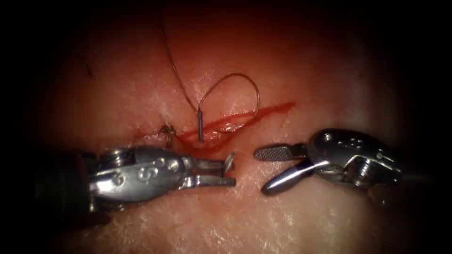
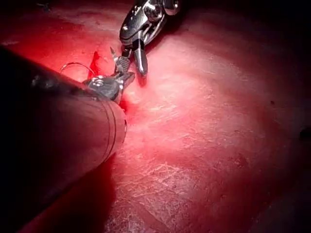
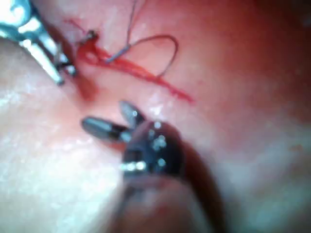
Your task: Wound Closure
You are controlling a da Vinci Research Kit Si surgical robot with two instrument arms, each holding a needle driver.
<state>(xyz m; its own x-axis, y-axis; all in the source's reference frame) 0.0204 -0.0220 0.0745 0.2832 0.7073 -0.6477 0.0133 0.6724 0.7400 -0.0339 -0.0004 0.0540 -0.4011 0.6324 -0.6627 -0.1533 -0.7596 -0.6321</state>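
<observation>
The left tool (image 1: pixel 228 170) lies low on the tissue (image 1: pixel 292 221), below the cut (image 1: pixel 235 120). Its two jaws are a little apart and hold nothing. The right tool (image 1: pixel 266 171) comes in from the right, also below the cut. Its jaws are spread wide, one flat and one pointing down to the left, and they hold nothing too. The two tools' tips are near each other but do not touch.

The needle (image 1: pixel 235 94) is free. The thread curves up like an arch over the cut. The needle's thick end points down at the cut near the middle, and the other end comes out below the cut at the left tool's jaws. I cannot tell how deep it sits in the tissue. The thread (image 1: pixel 175 70) runs up and away from the needle's thick end. A small knot (image 1: pixel 167 130) sits at the left end of the cut.
</observation>
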